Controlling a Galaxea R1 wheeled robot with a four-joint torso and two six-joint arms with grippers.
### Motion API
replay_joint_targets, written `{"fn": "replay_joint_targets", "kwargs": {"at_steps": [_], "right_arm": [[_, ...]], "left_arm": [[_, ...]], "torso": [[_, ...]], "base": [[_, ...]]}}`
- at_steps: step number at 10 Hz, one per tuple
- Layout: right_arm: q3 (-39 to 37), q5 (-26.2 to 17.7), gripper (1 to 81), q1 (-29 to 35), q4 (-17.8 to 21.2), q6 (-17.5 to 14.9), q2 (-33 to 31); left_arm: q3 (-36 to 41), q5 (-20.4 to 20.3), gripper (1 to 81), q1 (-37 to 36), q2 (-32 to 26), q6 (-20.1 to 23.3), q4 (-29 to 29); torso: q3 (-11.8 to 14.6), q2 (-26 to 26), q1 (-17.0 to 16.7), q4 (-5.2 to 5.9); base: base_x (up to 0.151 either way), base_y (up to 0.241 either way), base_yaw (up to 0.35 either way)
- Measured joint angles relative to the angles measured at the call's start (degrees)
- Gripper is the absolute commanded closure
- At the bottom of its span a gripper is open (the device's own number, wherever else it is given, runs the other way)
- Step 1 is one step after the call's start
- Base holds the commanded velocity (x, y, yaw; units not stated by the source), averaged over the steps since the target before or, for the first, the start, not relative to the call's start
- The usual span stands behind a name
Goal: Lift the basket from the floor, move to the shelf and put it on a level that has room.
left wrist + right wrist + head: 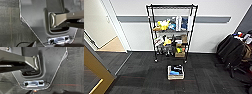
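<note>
The basket (176, 72) sits on the dark grey carpet floor (141, 72), a short way in front of the shelf, with a black pouch and something blue in it. The shelf (171, 32) is a tall black wire rack against the white wall. Its top level (171, 7) is bare, while the tiers below are crowded with toys, boxes and books. Both wrist views look down past the robot's own grey base onto the striped carpet (10, 25) (73, 69). Neither arm is near the basket in the head view.
A doorway opens at the left onto tan wooden flooring (112, 45). A yellow-brown door edge (96, 68) stands at the near left. A black office chair with bags (234, 51) crowds the right side. Open carpet lies between me and the basket.
</note>
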Motion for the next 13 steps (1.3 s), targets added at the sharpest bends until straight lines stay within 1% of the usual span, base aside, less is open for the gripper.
{"fn": "replay_joint_targets", "kwargs": {"at_steps": [1, 13], "right_arm": [[0.0, -0.1, 1.0, -0.3, 0.0, 0.0, 0.0], [-1.2, -0.1, 1.0, 0.0, 0.0, 0.0, 0.0]], "left_arm": [[0.0, 0.8, 1.0, 0.2, -0.1, 0.0, 0.0], [0.0, 0.9, 1.0, 0.1, 0.1, 0.0, 0.0]], "torso": [[0.0, 0.0, 0.0, 0.00], [0.0, 0.0, 0.0, 0.00]], "base": [[0.134, 0.000, 0.000], [0.143, 0.000, 0.000]]}}
